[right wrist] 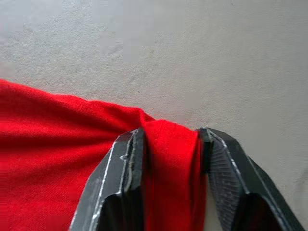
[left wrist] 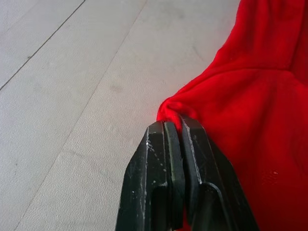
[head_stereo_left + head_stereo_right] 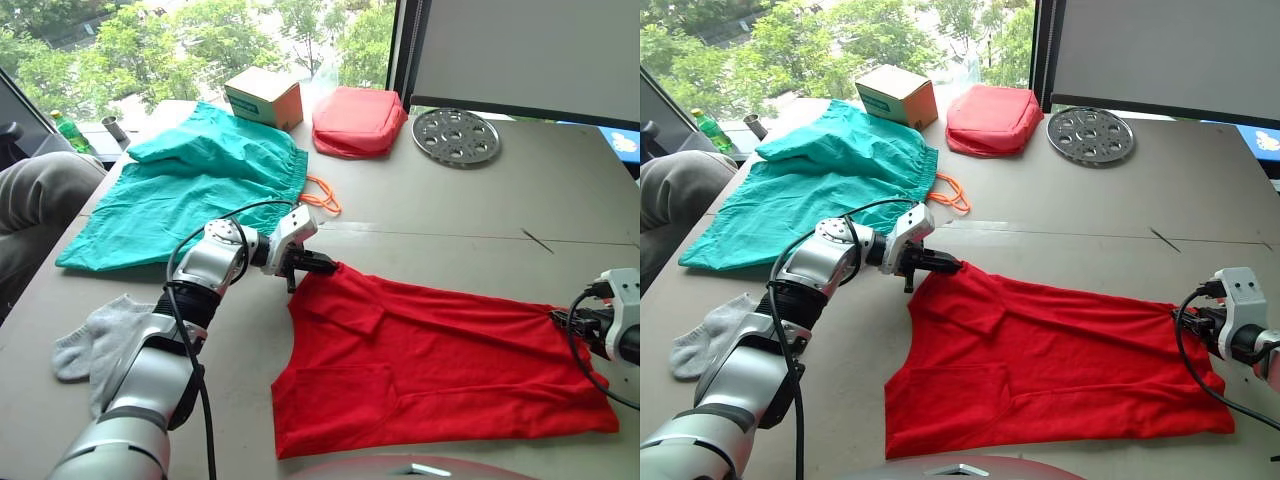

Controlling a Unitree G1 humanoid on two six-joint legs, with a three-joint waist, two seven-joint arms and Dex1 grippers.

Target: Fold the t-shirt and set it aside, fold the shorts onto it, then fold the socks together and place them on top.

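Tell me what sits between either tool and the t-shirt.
Nothing visible. The left tool is already pinched on one far corner of the t-shirt, and the right tool is closing on a fold at the other.

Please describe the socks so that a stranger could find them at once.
Start at the big teal shorts on the table's left side. Just nearer the robot, beside its left arm, lie the socks. They are light grey and the smallest cloth there, unlike the red t-shirt.

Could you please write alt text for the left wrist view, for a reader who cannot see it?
The left claw, its two black fingers shut, pinches a bunched edge of the red t-shirt. The shirt lies on a pale grey table.
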